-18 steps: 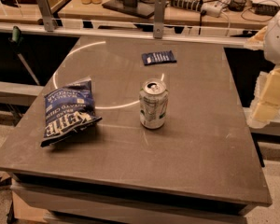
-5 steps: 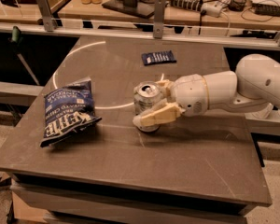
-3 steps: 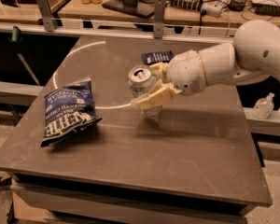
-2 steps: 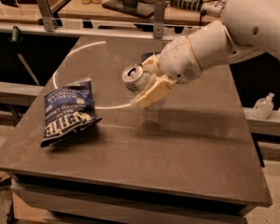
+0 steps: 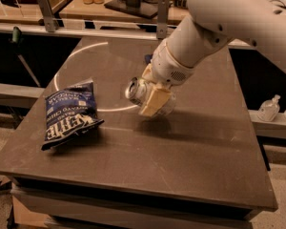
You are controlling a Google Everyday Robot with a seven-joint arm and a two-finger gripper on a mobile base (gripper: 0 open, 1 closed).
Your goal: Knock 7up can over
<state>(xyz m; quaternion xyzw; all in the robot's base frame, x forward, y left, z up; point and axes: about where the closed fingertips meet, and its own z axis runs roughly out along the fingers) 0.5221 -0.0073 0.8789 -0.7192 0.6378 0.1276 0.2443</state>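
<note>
The 7up can [image 5: 137, 90] is tipped on its side, silver top facing left, held off the dark table [image 5: 190, 142] near its middle. My gripper [image 5: 152, 95] is shut on the can, its cream fingers [image 5: 154, 101] across the can's body. The white arm reaches in from the upper right. The can's shadow falls on the table just below it.
A dark blue chip bag [image 5: 69, 112] lies on the table's left part. Metal posts [image 5: 162, 17] and a rail run along the far edge. Clear bottles [image 5: 268, 109] stand off the table at the right.
The gripper closed on the upright can, lifted it and tilted it over to the left; the arm swung leftwards. The chip bag has stayed put.
</note>
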